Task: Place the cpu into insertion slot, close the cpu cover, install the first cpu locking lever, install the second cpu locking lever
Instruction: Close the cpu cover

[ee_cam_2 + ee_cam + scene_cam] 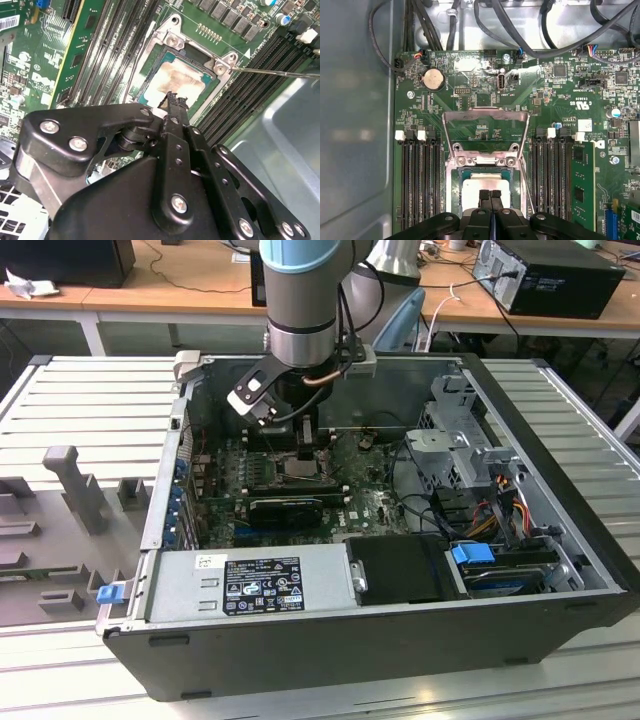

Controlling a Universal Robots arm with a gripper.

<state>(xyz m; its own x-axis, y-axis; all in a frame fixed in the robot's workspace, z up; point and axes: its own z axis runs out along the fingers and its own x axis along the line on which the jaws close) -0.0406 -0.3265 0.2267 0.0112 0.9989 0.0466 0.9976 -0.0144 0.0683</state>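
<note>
The cpu (485,186) (181,80), a small chip with a dull silver top, lies flat in the insertion slot (461,173) (150,84) on the green motherboard. My gripper (490,194) (176,98) (305,452) hangs right over the chip's near edge with its two black fingers pressed together and nothing between them. The cpu cover (485,115) stands raised from its hinge at the socket's far edge, and the board shows through its window. A thin locking lever (529,186) (280,73) runs loose beside the socket.
Black memory slots (420,185) flank the socket on both sides, with a green module (582,185) beyond them. Cables (520,25) hang along the case's back wall. In the exterior view a black card (290,508), the power supply (250,585) and a drive cage (470,455) crowd the case.
</note>
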